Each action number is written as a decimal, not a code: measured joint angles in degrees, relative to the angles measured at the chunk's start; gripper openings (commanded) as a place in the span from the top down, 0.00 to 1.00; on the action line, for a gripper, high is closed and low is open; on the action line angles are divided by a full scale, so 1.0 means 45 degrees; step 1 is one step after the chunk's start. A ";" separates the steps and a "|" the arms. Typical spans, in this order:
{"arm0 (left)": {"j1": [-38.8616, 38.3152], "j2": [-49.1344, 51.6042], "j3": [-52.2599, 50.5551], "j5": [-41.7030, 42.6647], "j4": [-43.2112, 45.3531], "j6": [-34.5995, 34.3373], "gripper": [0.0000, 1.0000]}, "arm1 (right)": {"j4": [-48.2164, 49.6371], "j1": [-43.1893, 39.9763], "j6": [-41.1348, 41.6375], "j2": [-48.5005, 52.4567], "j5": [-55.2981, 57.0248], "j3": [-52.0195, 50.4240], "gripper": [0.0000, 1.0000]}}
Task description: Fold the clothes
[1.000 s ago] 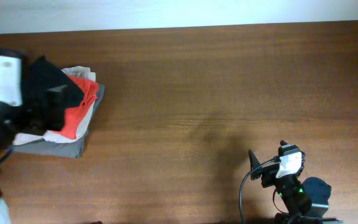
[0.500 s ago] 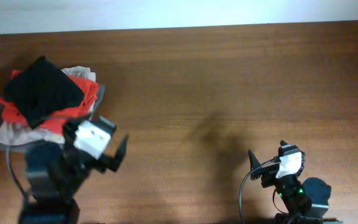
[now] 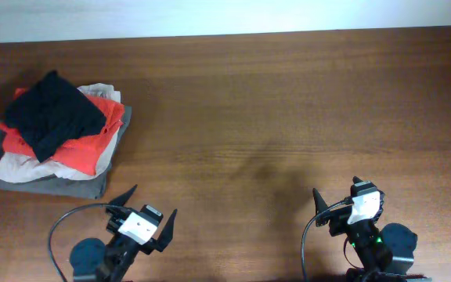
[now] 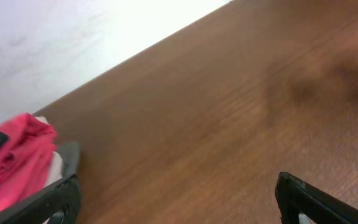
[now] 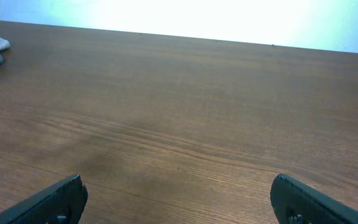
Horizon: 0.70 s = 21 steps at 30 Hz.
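One black T-shirt (image 3: 53, 116), soft and crumpled, tops a stack of three folded garments: red (image 3: 92, 149), beige (image 3: 20, 166) and grey (image 3: 73, 186). Right of the stack, bare woodgrain surface (image 3: 272, 110). Two grippers: left gripper (image 4: 178, 186) near the stack, right gripper (image 5: 178, 183) well apart, both spread wide, empty.

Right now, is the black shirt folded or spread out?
Folded, roughly: the black shirt sits as a compact, slightly rumpled bundle atop the red garment, not spread flat.
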 measured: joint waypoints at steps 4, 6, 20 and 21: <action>-0.0039 -0.0335 -0.0884 0.0005 0.0189 0.0000 0.01 | 0.0005 0.0000 -0.0005 0.0000 0.0000 0.0000 0.01; -0.0073 -0.0335 -0.0952 0.0005 0.0228 0.0000 0.01 | 0.0000 0.0000 0.0005 0.0000 0.0000 0.0000 0.01; -0.0073 -0.0335 -0.0952 0.0000 0.0350 0.0000 0.01 | 0.0005 0.0000 0.0005 0.0000 0.0000 0.0000 0.01; -0.0073 -0.0335 -0.0947 0.0000 0.0350 0.0000 0.01 | 0.0005 0.0000 0.0010 0.0000 0.0000 0.0000 0.01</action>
